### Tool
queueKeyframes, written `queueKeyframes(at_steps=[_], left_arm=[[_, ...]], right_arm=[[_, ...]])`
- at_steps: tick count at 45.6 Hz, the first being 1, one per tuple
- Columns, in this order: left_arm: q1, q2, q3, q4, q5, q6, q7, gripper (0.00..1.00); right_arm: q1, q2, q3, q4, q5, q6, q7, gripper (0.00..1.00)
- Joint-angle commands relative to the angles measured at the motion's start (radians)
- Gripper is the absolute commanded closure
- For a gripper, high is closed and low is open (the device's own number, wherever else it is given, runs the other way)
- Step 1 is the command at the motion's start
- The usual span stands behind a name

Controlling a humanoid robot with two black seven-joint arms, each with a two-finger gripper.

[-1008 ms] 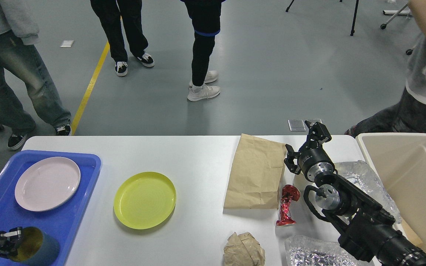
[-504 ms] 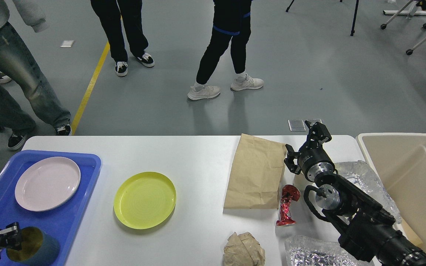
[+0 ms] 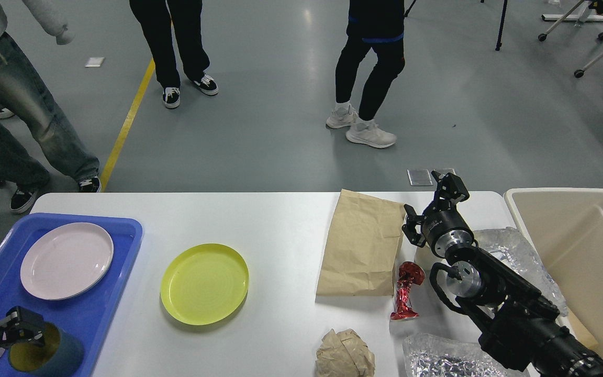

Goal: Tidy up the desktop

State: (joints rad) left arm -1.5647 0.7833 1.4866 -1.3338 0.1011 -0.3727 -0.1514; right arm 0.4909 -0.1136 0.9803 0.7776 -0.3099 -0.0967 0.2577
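The white desktop carries a yellow plate, a flat brown paper bag, a red foil wrapper and a crumpled paper ball. A blue tray at the left holds a pink plate and a teal cup with a yellow inside. My left gripper sits at the cup's left rim and looks open. Above the far right of the desktop, beside the bag's right edge, my right gripper is open and holds nothing.
A beige bin stands at the right end. Crinkled clear plastic lies under my right arm, and more plastic lies at the front edge. Several people stand on the floor beyond the far edge.
My left gripper turned and spread at the cup's rim, and the cup stayed in the same place on the tray. The person in black walked right. My right arm stayed still.
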Motion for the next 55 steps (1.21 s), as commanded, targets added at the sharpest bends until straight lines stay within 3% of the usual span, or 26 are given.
queueKeyframes(at_steps=[1,16,22,25,37,40,46,50,55], left_arm=[[-0.055,0.033,0.001,-0.001,0.000,-0.084,-0.002,0.03],[-0.285,0.040,-0.012,-0.051,-0.003,-0.301,-0.002,0.03],[-0.385,0.016,-0.016,-0.110,-0.004,-0.305,0.003,0.03],[-0.431,-0.062,-0.026,-0.134,-0.039,-0.305,0.003,0.03],[-0.422,-0.188,-0.149,-0.137,-0.106,-0.287,0.010,0.03],[-0.385,-0.225,-0.184,-0.131,-0.119,-0.269,0.012,0.03],[-0.288,-0.360,-0.220,-0.127,-0.230,-0.140,0.030,0.03],[-0.219,-0.406,-0.239,-0.127,-0.302,-0.052,0.079,0.03],[-0.146,-0.418,-0.328,-0.127,-0.342,0.049,0.173,0.03]], right_arm=[[0.000,0.000,0.000,0.000,0.000,0.000,0.000,0.00],[0.000,0.000,0.000,0.000,0.000,0.000,0.000,0.00],[0.000,0.000,0.000,-0.001,0.000,0.000,0.000,0.00],[0.000,0.000,0.000,0.000,0.000,0.000,0.000,0.00],[0.000,0.000,0.000,-0.001,0.000,0.000,0.000,0.00],[0.000,0.000,0.001,-0.001,0.000,0.002,0.000,0.00],[0.000,0.000,0.000,0.000,0.000,0.000,0.000,0.00],[0.000,0.000,0.000,-0.001,0.000,0.000,0.000,0.00],[0.000,0.000,0.000,-0.001,0.000,0.002,0.000,0.00]])
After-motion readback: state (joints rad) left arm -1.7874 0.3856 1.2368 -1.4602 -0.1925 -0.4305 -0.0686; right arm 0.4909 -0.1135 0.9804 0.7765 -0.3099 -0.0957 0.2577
